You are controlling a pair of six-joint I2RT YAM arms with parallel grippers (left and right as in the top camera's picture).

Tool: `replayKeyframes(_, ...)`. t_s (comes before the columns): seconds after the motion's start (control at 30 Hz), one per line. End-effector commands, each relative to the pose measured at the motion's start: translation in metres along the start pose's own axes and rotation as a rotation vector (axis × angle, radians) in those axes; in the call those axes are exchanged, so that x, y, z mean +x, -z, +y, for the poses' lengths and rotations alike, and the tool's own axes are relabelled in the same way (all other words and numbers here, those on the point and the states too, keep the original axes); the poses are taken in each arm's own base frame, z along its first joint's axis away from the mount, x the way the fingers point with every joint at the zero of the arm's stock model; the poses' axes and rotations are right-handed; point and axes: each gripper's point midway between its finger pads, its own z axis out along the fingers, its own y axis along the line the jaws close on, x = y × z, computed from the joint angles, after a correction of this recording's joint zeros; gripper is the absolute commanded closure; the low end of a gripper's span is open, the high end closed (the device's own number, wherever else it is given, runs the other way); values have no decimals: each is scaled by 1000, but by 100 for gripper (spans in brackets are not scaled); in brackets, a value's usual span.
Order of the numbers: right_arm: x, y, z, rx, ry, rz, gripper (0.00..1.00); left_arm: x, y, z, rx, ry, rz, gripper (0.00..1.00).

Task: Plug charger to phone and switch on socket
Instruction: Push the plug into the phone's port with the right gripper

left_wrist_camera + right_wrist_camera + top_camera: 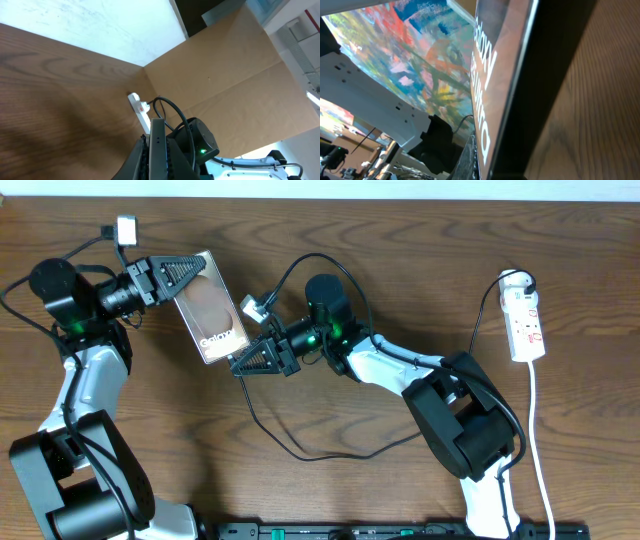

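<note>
The phone (pixel 495 75) fills the middle of the right wrist view, close up: its glossy face, the white "Galaxy" lettering and one dark edge show, with wood grain to the right of it. From overhead the phone (pixel 208 308) sits left of the frame's centre, turned at a slant, with its lettered end pointing to the lower right. The left gripper (pixel 196 272) pinches it at its upper left end. The left wrist view shows the phone's thin edge (pixel 158 150) clamped between the two fingers at the bottom of the frame. I can't tell whether the phone's lower end rests on the table (pixel 400 240).

The right gripper (pixel 236 366) has its tips at the phone's lower right corner. Its fingers are shut, but I can't make out whether they hold anything.

The charger (pixel 300 455) drops from near that gripper and loops across the table in the lower middle of the frame, and its plug tip can't be made out.

The socket (pixel 525 325) lies well apart at the upper right, and its white cord (pixel 540 440) trails down the right edge. In the left wrist view the socket (pixel 140 110) shows as a small white strip at mid-frame.
</note>
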Motion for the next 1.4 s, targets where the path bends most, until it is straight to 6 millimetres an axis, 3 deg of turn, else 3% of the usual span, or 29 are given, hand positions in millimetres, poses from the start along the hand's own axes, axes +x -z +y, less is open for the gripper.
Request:
replayKeyframes(0.0,-12,2,-5,47,-1,-46,99,4,-2,-15,34,-55,55,93)
replayKeyframes(1.37,-42,16,-20,150,-30,-189,99,5,-2,-15,35,-61,55,93)
